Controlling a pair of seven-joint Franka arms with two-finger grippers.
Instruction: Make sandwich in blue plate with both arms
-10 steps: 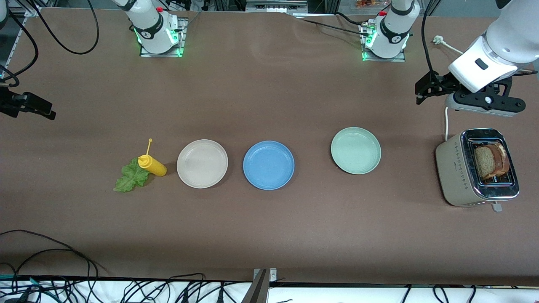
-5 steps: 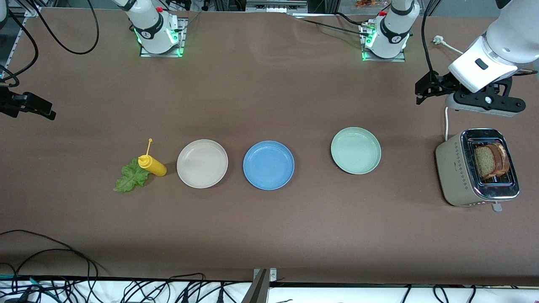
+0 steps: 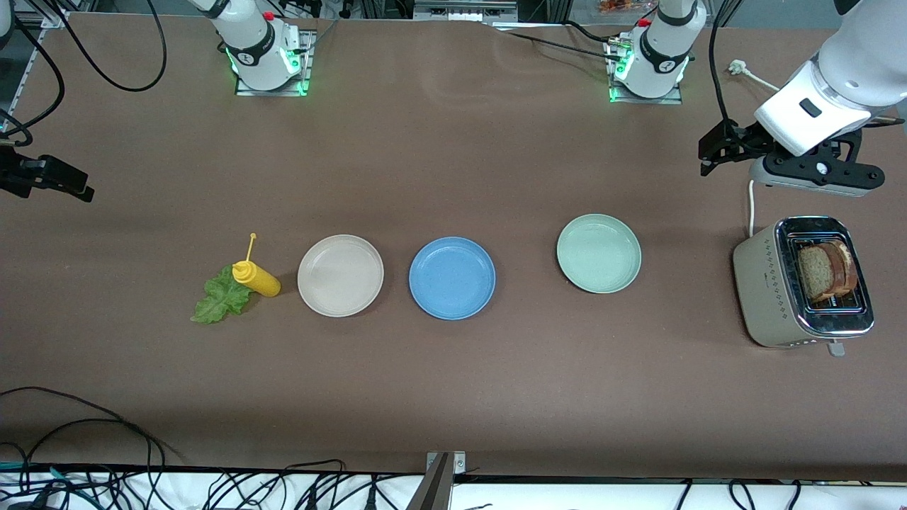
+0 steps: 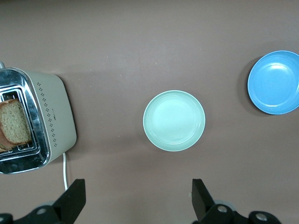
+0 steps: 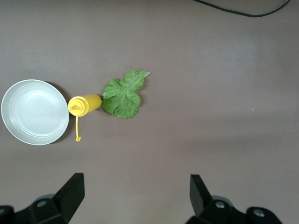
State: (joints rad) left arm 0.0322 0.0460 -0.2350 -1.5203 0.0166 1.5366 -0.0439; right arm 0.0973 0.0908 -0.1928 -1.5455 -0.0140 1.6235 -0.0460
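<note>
Basically nothing done: blue plate [image 3: 452, 278] bare mid-table, bread slices [image 3: 825, 272] in toaster [image 3: 769, 297], lettuce leaf [image 3: 220, 300] by mustard bottle [image 3: 258, 278]. Left gripper [image 4: 135, 198] and right gripper [image 5: 133, 193] spread apart, holding nothing, over table ends.

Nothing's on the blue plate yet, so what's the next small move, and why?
Probably lower the open left hand toward the toaster to take a bread slice. The blue plate is bare, both slices stand in the slots, and this hand hangs nearest.
</note>
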